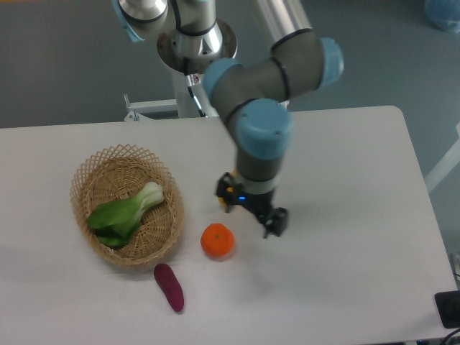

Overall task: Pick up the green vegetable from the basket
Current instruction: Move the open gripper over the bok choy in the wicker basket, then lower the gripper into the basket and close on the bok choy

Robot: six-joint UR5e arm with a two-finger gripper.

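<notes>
Bok choy (pixel 123 214) in basket (pixel 93 176); jaws open by orange (pixel 217 241).

Basket (pixel 93 176): woven straw, tan, rough, open looped rim. Bok choy (pixel 123 213): smooth leaves, slight sheen, pale stalk. Orange (pixel 217 241): glossy, finely dimpled. Purple vegetable (pixel 169 287): smooth, dull. Table (pixel 345 187): white, matt, smooth. Arm (pixel 262 79): grey metal, satin, blue plastic caps. Gripper (pixel 253 210): black, matt.
</notes>
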